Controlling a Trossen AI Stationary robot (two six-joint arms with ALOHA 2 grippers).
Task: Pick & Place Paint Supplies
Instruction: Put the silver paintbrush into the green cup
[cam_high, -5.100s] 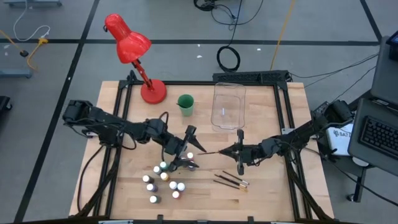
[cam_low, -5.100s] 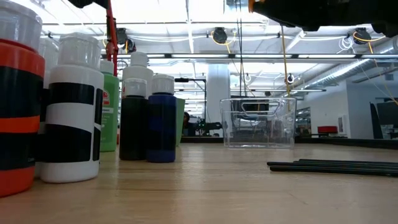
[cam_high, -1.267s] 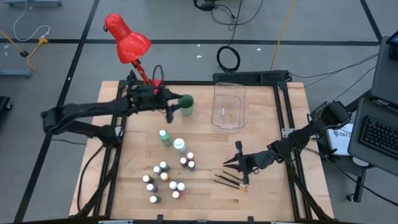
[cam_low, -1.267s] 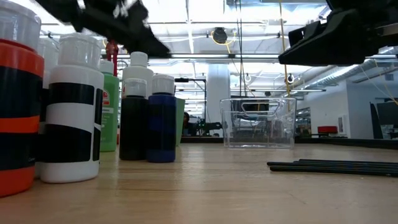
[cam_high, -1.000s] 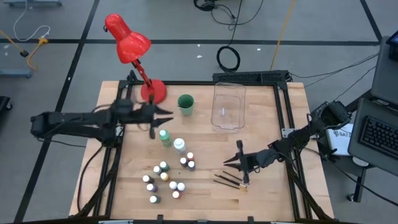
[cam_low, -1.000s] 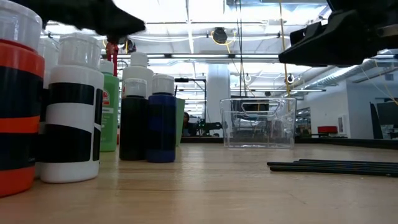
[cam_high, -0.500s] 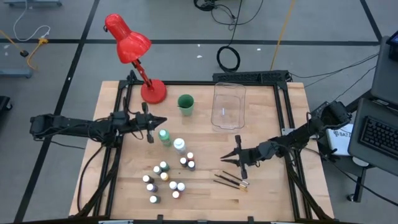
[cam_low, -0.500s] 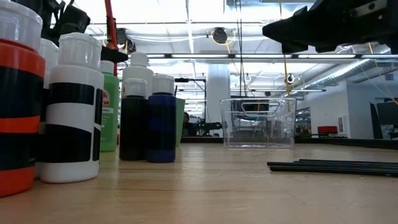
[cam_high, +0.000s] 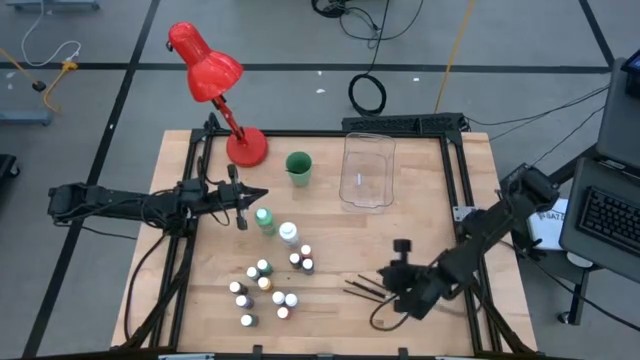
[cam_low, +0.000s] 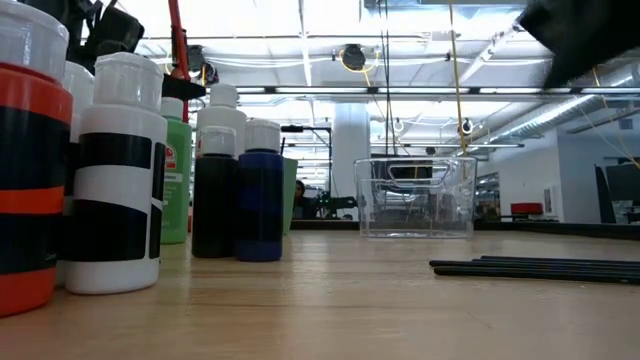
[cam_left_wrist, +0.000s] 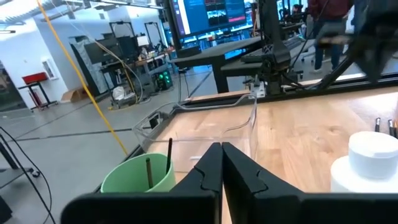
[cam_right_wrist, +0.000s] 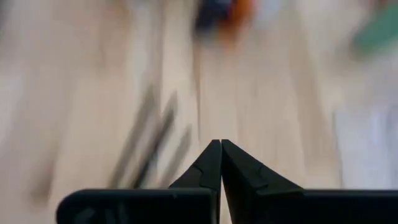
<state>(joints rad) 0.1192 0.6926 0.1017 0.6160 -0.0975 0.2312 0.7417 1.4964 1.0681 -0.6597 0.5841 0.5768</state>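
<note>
Right claw (cam_right_wrist: 216, 144) pressed closed over the brushes (cam_high: 362, 290), left claw (cam_left_wrist: 217, 149) closed

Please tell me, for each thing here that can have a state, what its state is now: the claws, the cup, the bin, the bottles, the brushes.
Left claw: shut, holding nothing.
Right claw: shut, holding nothing.
Green cup: upright, two brushes inside.
Clear bin: upright, looks empty.
Small paint bottles: standing, capped.
Green bottle: standing, capped.
Brushes: lying flat on the table.
</note>
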